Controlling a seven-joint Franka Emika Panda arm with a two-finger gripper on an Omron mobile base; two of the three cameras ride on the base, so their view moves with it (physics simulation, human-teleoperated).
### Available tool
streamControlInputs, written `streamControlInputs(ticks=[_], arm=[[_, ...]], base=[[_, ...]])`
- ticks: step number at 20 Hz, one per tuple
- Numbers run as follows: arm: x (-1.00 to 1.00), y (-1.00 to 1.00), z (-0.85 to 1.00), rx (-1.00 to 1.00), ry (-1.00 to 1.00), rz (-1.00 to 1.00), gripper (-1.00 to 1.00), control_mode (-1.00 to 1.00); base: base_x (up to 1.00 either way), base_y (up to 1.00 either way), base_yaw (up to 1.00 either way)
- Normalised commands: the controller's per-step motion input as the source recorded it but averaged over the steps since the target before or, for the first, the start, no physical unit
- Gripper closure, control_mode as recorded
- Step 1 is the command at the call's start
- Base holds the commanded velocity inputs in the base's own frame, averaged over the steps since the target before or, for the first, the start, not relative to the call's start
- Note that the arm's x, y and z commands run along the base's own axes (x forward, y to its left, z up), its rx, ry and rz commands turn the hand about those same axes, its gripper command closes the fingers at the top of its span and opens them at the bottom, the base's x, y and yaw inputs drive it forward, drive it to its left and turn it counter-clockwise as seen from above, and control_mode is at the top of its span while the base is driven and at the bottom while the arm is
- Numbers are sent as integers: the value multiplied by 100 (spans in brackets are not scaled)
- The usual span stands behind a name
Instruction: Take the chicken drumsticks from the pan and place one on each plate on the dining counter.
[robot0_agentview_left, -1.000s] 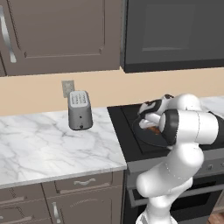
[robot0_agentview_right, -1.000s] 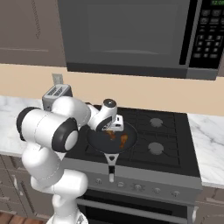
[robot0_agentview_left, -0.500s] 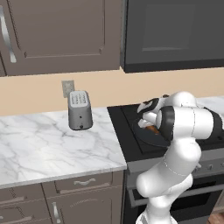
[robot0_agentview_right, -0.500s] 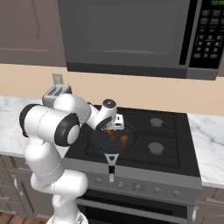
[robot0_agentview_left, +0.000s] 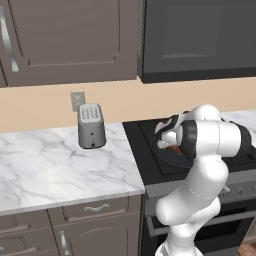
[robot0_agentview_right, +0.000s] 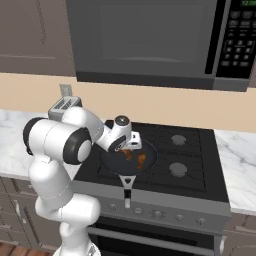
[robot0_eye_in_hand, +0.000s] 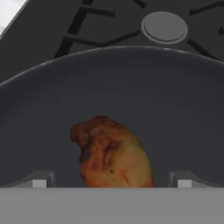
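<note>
In the left base view, our arm has dipped lower over the pan (robot0_agentview_left: 172, 152) on the stove (robot0_agentview_left: 150, 145).

In the right base view, the jaws (robot0_agentview_right: 127, 148) now hang just over the chicken drumsticks (robot0_agentview_right: 136, 156), so we look ready to grab one.

In the hand view, the jaws stand wide apart around one bumpy orange-brown drumstick (robot0_eye_in_hand: 113, 154) lying in the dark pan.

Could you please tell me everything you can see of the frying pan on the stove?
The pan is round, shallow and dark grey-black, with a matte look and a low curved wall. Its short light grey and black handle points toward the stove's front edge. It sits flat on the front left burner of the black stovetop. Two orange-brown chicken drumsticks lie inside. The open gripper straddles one drumstick, just above the pan floor.
</note>
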Motion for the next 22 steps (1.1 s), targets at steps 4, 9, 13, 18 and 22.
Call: streamControlInputs(ticks=[4, 9, 13, 18, 22], arm=[[0, 0, -6, -1, -6, 0, -100, -100], [0, 0, -6, 0, -3, 0, 100, -100], [0, 0, -16, 0, 0, 0, 100, -100], [0, 0, -14, 0, 0, 0, 100, -100], [-9, -1, 22, 1, 0, 0, 100, -100]], base=[[0, 0, 0], [0, 0, 0], [0, 0, 0], [0, 0, 0], [0, 0, 0]])
